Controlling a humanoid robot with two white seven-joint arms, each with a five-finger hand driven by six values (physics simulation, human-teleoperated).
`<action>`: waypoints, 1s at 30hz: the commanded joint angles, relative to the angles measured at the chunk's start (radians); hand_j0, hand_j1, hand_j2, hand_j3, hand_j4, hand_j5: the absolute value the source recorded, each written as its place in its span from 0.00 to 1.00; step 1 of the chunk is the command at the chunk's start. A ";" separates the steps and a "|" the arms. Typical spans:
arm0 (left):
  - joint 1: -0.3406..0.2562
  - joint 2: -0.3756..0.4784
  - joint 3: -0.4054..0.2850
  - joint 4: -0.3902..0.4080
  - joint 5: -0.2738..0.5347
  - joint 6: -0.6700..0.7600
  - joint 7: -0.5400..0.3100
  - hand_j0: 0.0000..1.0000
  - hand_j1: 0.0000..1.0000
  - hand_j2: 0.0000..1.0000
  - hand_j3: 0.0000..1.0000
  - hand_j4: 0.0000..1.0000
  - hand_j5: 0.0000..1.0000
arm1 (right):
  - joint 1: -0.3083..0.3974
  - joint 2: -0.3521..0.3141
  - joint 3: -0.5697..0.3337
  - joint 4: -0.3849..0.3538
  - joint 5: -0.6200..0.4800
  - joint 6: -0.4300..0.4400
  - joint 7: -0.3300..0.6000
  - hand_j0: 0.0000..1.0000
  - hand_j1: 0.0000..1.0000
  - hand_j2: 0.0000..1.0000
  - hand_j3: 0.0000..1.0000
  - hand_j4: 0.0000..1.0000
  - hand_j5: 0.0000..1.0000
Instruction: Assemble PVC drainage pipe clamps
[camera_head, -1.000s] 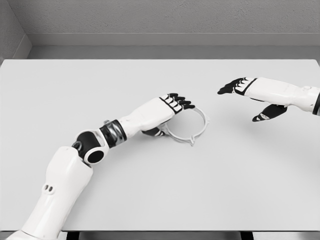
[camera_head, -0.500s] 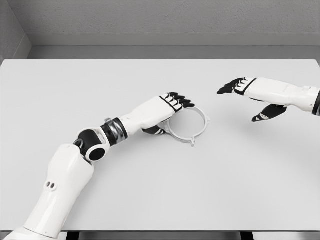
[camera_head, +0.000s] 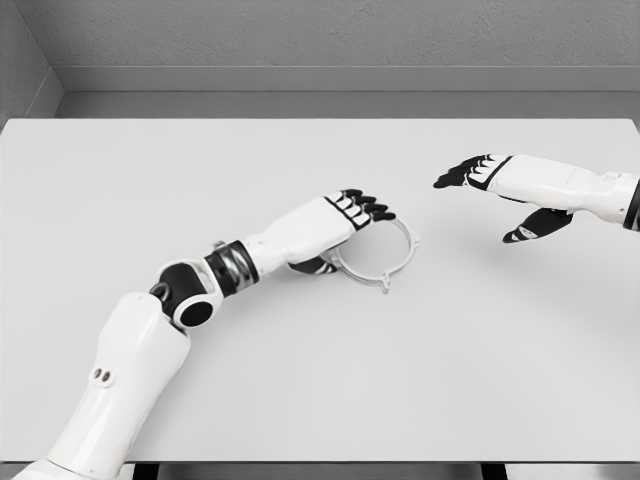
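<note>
Head view: one clamp ring (camera_head: 385, 250) is seen mid-table (camera_head: 300, 380), under the left hand's fingertips.
Left hand (camera_head: 340, 222) is laid over the ring's left rim; a grasp cannot be confirmed. Right hand (camera_head: 500, 185) is held released, well apart to the right. Left is nearer. Counted: one ring, two hands.

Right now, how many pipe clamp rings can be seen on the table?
1. The clamp ring lies near the middle of the table, under the left hand. The hand covers its left edge, so a part there could be hidden.
</note>
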 joint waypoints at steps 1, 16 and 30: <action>0.000 -0.002 -0.007 -0.001 0.008 0.001 0.001 1.00 1.00 1.00 1.00 1.00 1.00 | 0.000 -0.001 0.000 -0.001 -0.007 0.003 0.000 1.00 1.00 1.00 1.00 1.00 1.00; -0.023 -0.017 -0.017 0.033 -0.003 0.001 0.001 1.00 1.00 1.00 1.00 1.00 1.00 | 0.000 0.000 0.003 -0.004 -0.007 0.003 0.000 1.00 1.00 1.00 1.00 1.00 1.00; -0.038 -0.017 -0.014 0.048 0.000 0.001 0.000 1.00 1.00 1.00 1.00 1.00 1.00 | 0.002 -0.001 0.001 -0.004 -0.005 0.003 0.000 1.00 1.00 1.00 1.00 1.00 1.00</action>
